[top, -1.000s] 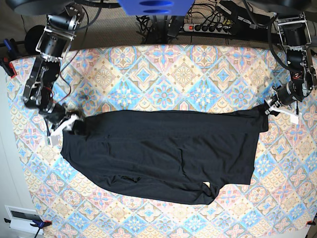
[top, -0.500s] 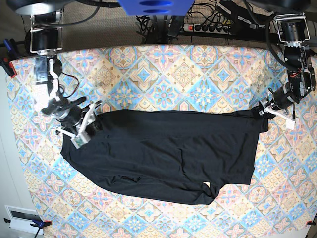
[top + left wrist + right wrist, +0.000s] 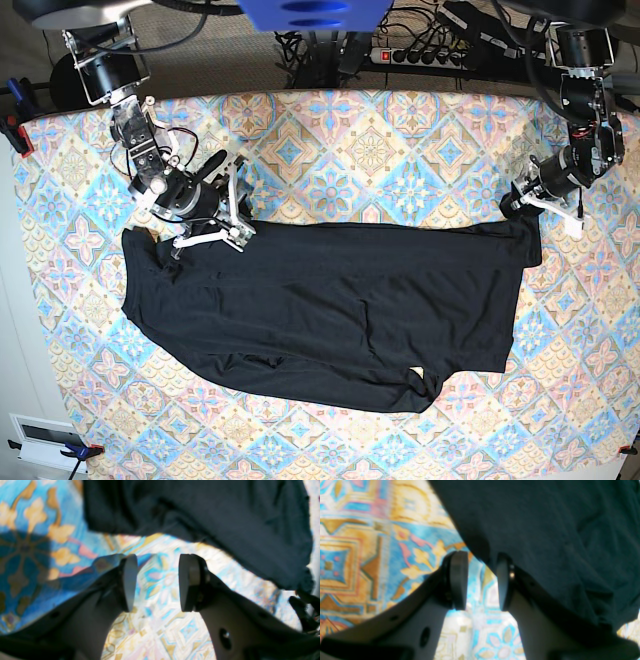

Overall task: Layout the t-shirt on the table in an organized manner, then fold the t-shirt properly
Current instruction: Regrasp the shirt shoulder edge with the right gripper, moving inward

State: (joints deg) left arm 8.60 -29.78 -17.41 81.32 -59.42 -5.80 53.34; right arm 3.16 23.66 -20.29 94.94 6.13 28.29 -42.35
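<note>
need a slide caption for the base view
Black t-shirt spread on the patterned table, two open pincers along the shirt's top edge.

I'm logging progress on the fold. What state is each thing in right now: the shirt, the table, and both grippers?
t-shirt: spread flat, unfolded, lower hem still uneven.
table: covered by a patterned cloth, shirt lying across its middle.
left gripper: jaws open, empty, just off the shirt's edge.
right gripper: jaws open, nothing between them, right at the shirt's edge.
</note>
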